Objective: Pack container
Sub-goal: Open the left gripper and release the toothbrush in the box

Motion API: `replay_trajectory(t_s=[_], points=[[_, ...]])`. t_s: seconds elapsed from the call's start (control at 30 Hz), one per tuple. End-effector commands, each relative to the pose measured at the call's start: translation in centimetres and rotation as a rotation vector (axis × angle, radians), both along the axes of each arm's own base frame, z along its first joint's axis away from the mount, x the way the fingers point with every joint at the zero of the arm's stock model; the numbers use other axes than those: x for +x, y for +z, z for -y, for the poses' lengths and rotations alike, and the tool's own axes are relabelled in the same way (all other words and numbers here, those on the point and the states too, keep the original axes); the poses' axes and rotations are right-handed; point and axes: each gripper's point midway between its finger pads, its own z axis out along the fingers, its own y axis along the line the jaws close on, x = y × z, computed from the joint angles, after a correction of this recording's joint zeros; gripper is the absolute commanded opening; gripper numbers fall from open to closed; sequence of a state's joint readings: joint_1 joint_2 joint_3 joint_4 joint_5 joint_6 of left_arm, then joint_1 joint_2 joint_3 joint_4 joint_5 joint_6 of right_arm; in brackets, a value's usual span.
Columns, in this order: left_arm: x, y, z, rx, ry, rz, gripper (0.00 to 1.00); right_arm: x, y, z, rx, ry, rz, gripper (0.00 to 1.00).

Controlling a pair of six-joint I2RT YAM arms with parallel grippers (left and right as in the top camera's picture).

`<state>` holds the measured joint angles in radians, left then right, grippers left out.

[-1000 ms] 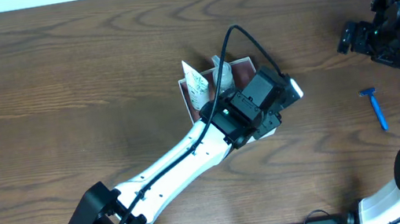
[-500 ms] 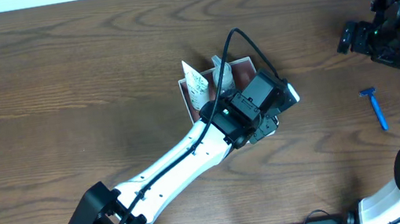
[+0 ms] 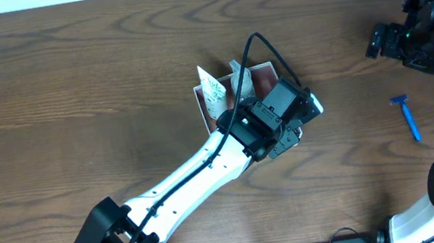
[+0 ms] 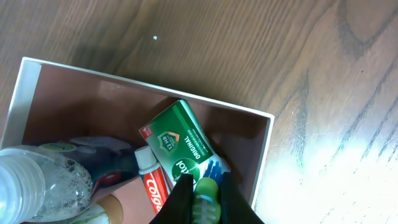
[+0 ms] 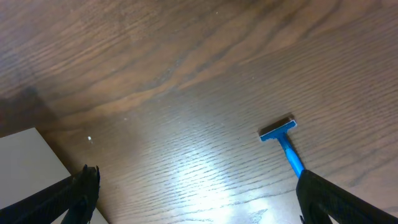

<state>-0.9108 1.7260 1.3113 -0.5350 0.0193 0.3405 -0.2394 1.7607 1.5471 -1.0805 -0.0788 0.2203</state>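
Note:
The container (image 3: 264, 69) is a square white-walled box with a pinkish-brown inside, mostly hidden under my left arm in the overhead view. The left wrist view shows its far wall (image 4: 149, 84). Inside lie a green-and-white soap box (image 4: 180, 144), a Colgate toothpaste tube (image 4: 152, 180) and a clear bottle (image 4: 37, 180). My left gripper (image 4: 205, 202) is shut on a green ribbed-handled item (image 4: 207, 198) just over the box's right corner. My right gripper (image 5: 199, 199) is open and empty above the table, up and left of a blue razor (image 5: 283, 144).
The blue razor (image 3: 407, 117) lies alone on the wooden table at the right. A white leaflet-like piece (image 3: 213, 92) sticks up at the box's left side. A white flat surface (image 5: 25, 165) shows at the lower left of the right wrist view.
My left gripper has shifted slightly left and down over the box's corner with the green item held. The right arm and razor have not moved.

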Motion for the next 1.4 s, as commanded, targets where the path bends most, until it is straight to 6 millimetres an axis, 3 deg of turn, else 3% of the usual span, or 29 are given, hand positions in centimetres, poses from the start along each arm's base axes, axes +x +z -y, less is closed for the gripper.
replay_trajectory(t_s=[0.0,0.47,0.83,0.93,1.03,1.17,1.2,1.27,1.33,1.37], points=[[0.0,0.4,-0.1,-0.01,0.019,-0.005,0.07,-0.1,-0.3,0.2,0.008,-0.018,-0.008,0.99],[-0.1,0.2,-0.1,-0.008,0.021,-0.008,0.21,-0.1,-0.3,0.2,0.008,-0.018,-0.008,0.99],[-0.1,0.2,-0.1,-0.009,0.021,-0.008,0.22,-0.1,-0.3,0.2,0.008,-0.018,-0.008,0.99],[0.0,0.3,0.0,-0.015,0.021,-0.003,0.31,-0.1,-0.3,0.2,0.008,-0.018,-0.008,0.99],[0.4,0.7,0.4,-0.037,0.021,0.014,0.33,-0.1,-0.3,0.2,0.008,-0.018,-0.008,0.99],[0.9,3.0,1.2,-0.106,0.034,0.054,0.34,-0.1,-0.3,0.2,0.008,-0.018,-0.008,0.99],[1.0,4.1,1.3,-0.14,0.05,0.066,0.38,-0.1,-0.3,0.2,0.008,-0.018,-0.008,0.99],[1.1,6.3,1.4,-0.195,0.062,0.095,0.52,-0.1,-0.3,0.2,0.008,-0.018,-0.008,0.99],[0.8,9.0,1.1,-0.248,0.061,0.134,0.76,-0.1,-0.3,0.2,0.008,-0.018,-0.008,0.99],[0.7,10.5,0.7,-0.275,0.063,0.155,0.79,-0.1,-0.3,0.2,0.008,-0.018,-0.008,0.99]])
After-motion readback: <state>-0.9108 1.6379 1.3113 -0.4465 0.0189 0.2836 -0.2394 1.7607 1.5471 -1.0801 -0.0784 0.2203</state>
